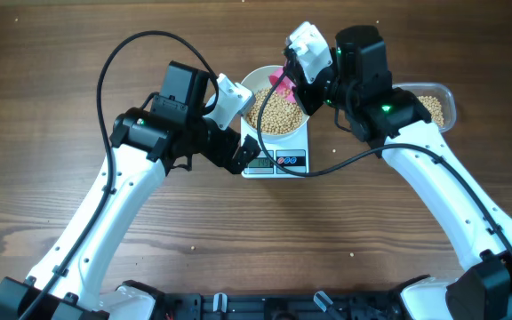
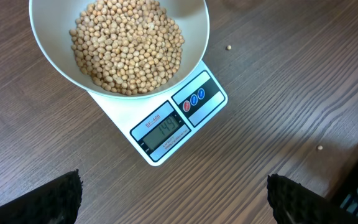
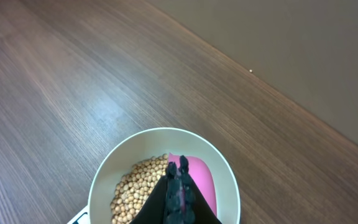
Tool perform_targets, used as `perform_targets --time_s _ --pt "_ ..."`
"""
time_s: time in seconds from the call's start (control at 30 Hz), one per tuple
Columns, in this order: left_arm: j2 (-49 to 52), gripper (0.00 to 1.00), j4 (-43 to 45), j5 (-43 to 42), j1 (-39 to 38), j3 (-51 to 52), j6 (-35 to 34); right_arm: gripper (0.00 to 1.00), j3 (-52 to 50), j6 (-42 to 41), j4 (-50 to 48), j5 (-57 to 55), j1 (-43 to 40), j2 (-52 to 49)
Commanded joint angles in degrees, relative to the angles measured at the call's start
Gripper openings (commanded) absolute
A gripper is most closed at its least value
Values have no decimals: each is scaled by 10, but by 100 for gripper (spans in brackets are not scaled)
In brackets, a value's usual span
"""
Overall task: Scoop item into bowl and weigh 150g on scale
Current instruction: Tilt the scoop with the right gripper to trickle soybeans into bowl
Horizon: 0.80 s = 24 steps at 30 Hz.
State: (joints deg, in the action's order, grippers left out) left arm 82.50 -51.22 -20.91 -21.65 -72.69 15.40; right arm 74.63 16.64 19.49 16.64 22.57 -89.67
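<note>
The beans [image 2: 129, 46] sit heaped in the white bowl [image 2: 50, 45], and the bowl rests on the scale [image 2: 123, 115]. The right gripper [image 3: 177, 175] is clamped on a pink scoop [image 3: 202, 182] above the bowl's rim. The left gripper [image 2: 174, 208] hangs spread wide and holds nothing, near the scale's front edge.
</note>
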Motion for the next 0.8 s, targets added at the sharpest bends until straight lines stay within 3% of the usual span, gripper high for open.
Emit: perform_targets --time_s 0.0,0.1,0.2,0.33,0.77 --pt "-2 100 1 -5 0 -6 9 4 13 -3 -1 13 2 10" --pt "-2 100 1 -5 0 -6 9 4 13 -14 0 13 1 10" --pt "-2 100 1 -5 0 -6 9 4 13 -96 7 19 -12 10" --pt "-2 100 1 -5 0 -6 9 5 13 -116 7 63 -34 10" --pt "-2 100 1 -5 0 -6 9 4 13 -174 -8 63 -35 10"
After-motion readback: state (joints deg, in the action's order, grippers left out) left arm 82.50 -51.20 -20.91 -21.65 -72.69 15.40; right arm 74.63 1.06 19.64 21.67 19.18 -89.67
